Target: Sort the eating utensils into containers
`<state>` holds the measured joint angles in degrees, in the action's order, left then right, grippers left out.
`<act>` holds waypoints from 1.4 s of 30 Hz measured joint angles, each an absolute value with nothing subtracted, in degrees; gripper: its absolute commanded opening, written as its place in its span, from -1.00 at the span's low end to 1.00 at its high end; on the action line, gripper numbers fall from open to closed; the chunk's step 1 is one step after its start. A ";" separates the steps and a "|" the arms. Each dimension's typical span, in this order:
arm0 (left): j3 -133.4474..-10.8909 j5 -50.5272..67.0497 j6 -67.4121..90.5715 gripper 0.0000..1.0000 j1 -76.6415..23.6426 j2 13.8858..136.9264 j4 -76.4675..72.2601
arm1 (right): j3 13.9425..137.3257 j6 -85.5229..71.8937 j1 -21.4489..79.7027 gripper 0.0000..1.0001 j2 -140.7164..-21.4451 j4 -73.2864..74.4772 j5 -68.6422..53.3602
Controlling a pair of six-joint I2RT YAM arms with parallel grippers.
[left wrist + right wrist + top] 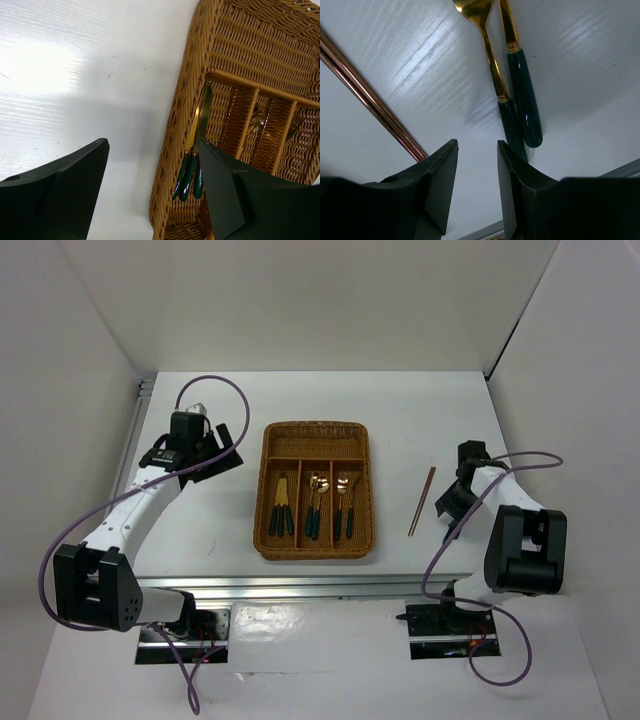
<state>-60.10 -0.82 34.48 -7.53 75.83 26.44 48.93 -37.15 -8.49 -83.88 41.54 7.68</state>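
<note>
Worktop (420,410) white, wicker tray (316,427) just right of the released, empty left gripper (152,145), knives (186,172) in its nearest long section, right gripper (476,143) slightly parted and empty, chopsticks (365,95) ahead to its left, two green-handled utensils (524,95) ahead to its right on the worktop

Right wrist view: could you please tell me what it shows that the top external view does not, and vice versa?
Only the right wrist view shows two green-handled gold utensils lying side by side on the table beyond the open right claw; from above, the right arm hides them. Only the top external view shows the wicker tray with cutlery in its three long sections, and the left arm. Both show the chopsticks lying on the white table.
</note>
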 measured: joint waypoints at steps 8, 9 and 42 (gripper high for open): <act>-60.10 -0.80 34.48 0.74 -7.53 75.85 26.37 | 49.54 -37.45 -8.49 0.05 -89.01 42.94 5.76; -60.10 -0.80 34.48 0.74 -7.53 75.85 26.35 | 49.58 -37.45 -8.49 0.08 -89.23 43.09 5.58; -59.61 -0.82 34.57 0.74 -7.53 75.88 25.69 | 56.69 -35.79 -8.49 0.23 -94.04 51.94 9.93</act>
<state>-59.61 -0.82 34.57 -7.53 75.88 25.69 56.69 -35.79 -8.49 -94.04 51.94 9.93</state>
